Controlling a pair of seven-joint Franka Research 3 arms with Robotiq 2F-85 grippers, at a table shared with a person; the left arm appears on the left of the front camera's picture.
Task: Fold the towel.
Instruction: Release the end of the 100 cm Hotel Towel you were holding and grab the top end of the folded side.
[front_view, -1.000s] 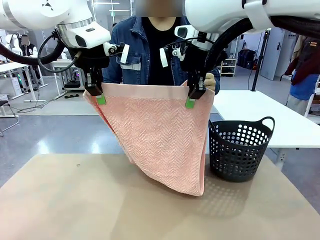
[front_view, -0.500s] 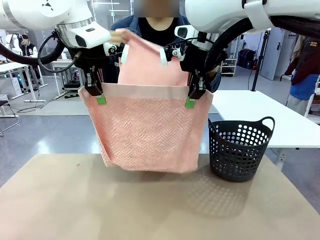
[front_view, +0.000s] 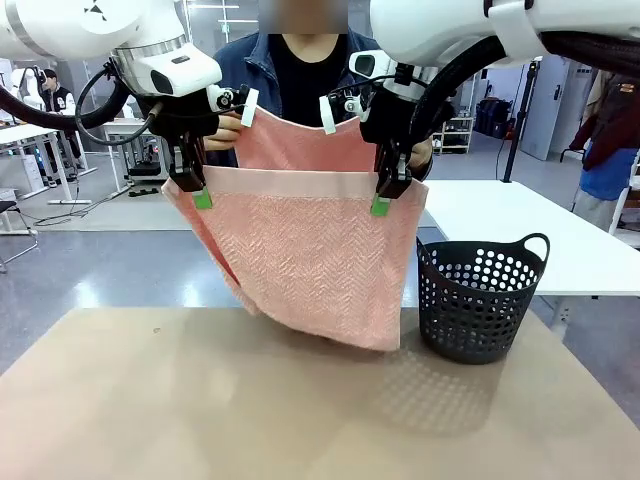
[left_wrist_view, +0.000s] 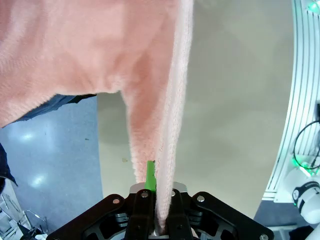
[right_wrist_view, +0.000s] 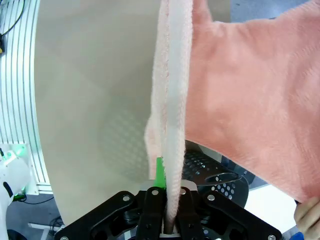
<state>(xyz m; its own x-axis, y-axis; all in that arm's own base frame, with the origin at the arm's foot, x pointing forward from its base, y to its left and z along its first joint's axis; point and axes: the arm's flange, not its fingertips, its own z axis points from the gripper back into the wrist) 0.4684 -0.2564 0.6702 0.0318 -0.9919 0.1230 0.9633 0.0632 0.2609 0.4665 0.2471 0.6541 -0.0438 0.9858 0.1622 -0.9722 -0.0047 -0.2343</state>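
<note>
Towel (front_view: 300, 255) hangs mid-fold below the left gripper (front_view: 198, 192) and right gripper (front_view: 381, 200), each clamped on its banded top edge; next it likely needs lowering onto the surface (front_view: 150, 400).

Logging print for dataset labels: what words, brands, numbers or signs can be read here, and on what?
No text can be read.
The dark mark on the left arm's white casing: too small to read.
The towel and the black laundry basket show no print.

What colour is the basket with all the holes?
The basket is black; the front view shows it best.
</note>
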